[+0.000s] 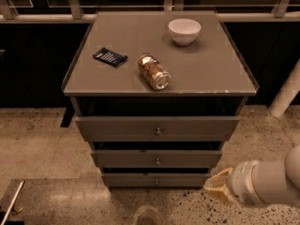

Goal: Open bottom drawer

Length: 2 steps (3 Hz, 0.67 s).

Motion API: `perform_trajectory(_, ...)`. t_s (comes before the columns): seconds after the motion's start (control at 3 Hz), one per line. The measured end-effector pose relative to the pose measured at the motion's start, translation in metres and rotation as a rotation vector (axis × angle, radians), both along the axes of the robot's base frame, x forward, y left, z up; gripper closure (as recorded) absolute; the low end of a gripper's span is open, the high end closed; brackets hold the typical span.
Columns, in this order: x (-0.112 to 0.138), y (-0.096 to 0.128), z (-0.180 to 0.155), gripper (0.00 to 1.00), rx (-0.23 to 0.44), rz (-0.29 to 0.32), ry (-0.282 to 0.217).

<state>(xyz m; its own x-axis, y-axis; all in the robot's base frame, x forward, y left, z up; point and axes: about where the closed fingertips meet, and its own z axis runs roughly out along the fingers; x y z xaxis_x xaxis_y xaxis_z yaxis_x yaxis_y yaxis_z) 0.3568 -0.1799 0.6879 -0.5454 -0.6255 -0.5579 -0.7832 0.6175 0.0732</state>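
Observation:
The bottom drawer [157, 179] is the lowest of three grey flat-fronted drawers in the cabinet, with a tiny round metal knob [156, 181] at its centre. Its front sits back under the middle drawer [157, 159], and no interior shows. My gripper [218, 187] is at the lower right, a beige tip on a thick white arm. It is level with the bottom drawer's right end, just to the right of it and nearer the camera. It holds nothing that I can see.
The top drawer [158, 129] has a bigger brass knob. On the cabinet top [211, 69] lie a white bowl [184, 30], a tipped can [153, 72] and a dark packet [110, 56]. Speckled floor [42, 139] surrounds the cabinet. A railing [47, 18] runs behind.

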Motion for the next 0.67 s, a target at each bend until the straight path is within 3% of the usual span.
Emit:
perform_trajectory(0.33, -0.019, 0.014, -0.057, 1.0, 0.097, -0.098, 0.018)
perform_trajectory(0.67, -0.02, 0.023, -0.106, 1.0, 0.169, -0.172, 0.021)
